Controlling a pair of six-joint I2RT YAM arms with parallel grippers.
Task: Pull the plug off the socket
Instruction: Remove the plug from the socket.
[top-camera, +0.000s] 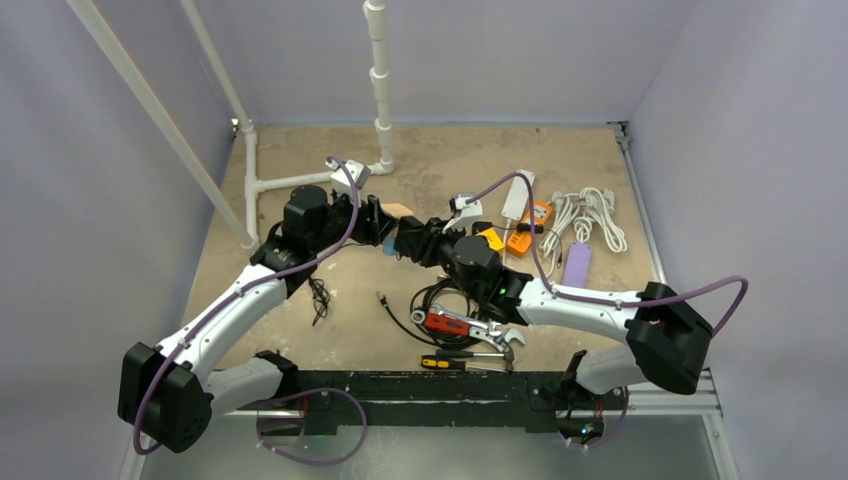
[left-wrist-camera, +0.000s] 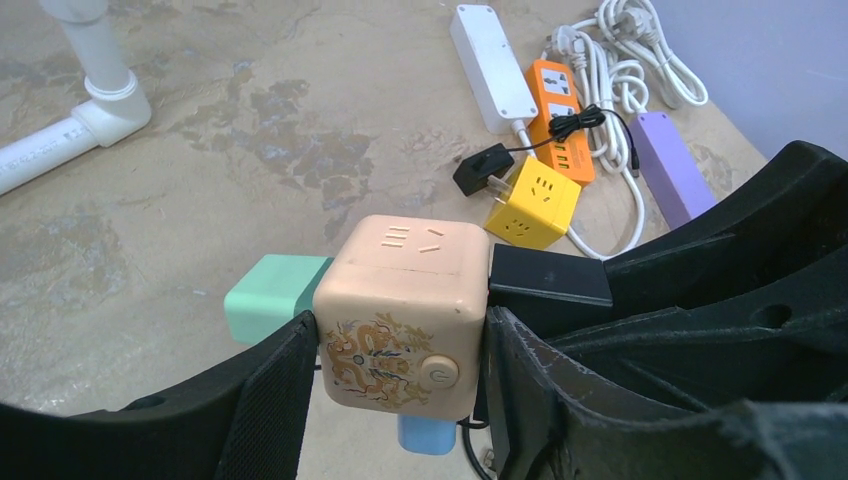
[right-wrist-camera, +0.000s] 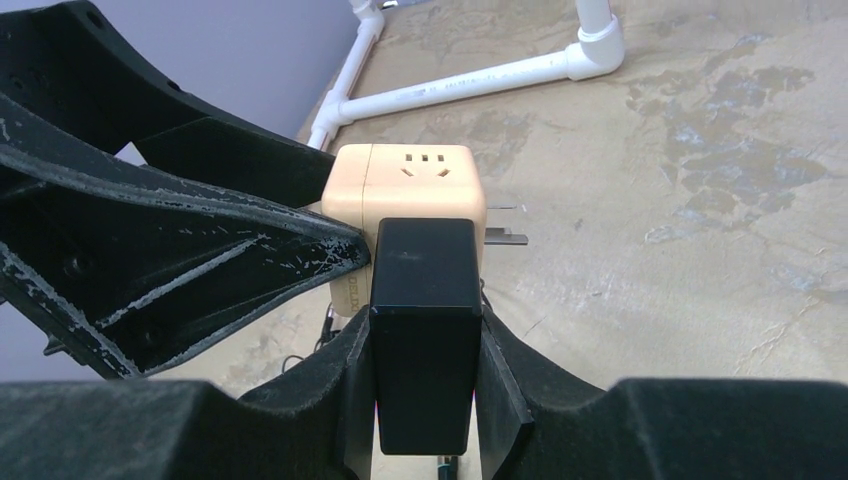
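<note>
The socket is a beige cube with a dragon print and a round button, held off the table. My left gripper is shut on its two sides. A black plug sits against the cube's side face, and my right gripper is shut on it, one finger on each flank. A mint-green plug sticks out of the cube's opposite side and a blue one hangs below it. From above, the two grippers meet near the table's middle, hiding most of the cube.
Behind lie a yellow cube socket with a black plug, a white strip, an orange strip, a purple strip and coiled white cables. White pipes stand at the left. Hand tools lie near the arms' bases.
</note>
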